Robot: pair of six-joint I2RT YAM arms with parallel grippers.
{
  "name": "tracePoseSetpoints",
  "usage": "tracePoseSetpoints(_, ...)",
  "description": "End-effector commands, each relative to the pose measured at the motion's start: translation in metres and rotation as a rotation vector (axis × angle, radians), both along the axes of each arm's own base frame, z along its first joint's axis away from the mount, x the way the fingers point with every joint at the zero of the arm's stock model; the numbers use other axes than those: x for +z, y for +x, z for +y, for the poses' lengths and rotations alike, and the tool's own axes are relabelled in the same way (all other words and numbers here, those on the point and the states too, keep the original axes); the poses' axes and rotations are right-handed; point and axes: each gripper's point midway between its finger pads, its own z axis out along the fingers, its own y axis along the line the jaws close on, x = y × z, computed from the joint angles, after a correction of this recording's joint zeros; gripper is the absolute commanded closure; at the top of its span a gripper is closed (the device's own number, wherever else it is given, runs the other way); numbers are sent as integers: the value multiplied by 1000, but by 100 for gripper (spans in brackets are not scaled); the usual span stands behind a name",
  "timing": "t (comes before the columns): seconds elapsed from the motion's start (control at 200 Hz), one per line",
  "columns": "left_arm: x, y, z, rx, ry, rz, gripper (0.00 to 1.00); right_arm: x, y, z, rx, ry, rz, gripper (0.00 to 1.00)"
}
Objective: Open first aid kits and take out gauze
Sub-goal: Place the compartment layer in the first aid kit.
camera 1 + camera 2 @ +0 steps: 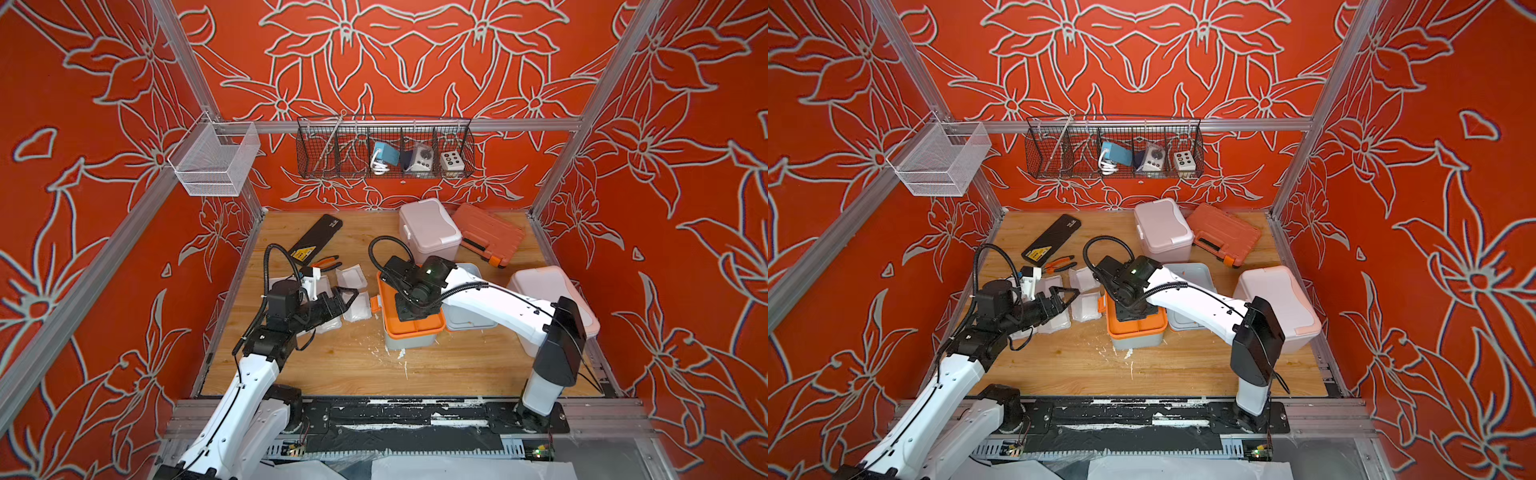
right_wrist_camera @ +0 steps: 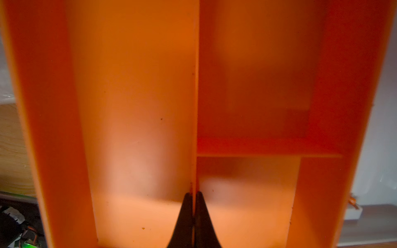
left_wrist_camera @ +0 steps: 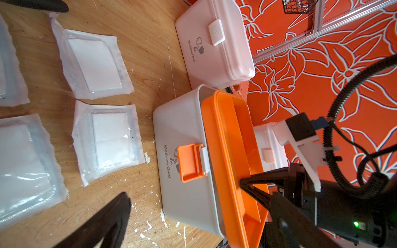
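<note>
Right wrist, right pincer (image 2: 194,194) clamping tray divider (image 2: 196,107)

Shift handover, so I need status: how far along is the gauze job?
Done: the blue-grey kit is open and several gauze packets lie on the table. In hand: the right gripper pinches the divider of its orange tray; the left gripper hangs open over the packets. Left: the pink kit and white kit look latched.
</note>
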Motion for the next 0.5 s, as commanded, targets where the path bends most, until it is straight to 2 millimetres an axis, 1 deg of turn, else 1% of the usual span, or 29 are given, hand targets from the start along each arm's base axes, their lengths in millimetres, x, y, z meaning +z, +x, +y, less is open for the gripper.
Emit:
tracePoseSetpoints(0.0, 4, 0, 0, -17, 3, -29, 2, 6, 7, 0, -33, -20, -38, 100)
tracePoseSetpoints(0.25, 2, 0, 1, -15, 5, -26, 2, 8, 16, -1, -45, -43, -84, 100)
tracePoseSetpoints(0.495, 3, 0, 1, -15, 6, -25, 2, 4, 17, 3, -48, -46, -70, 100)
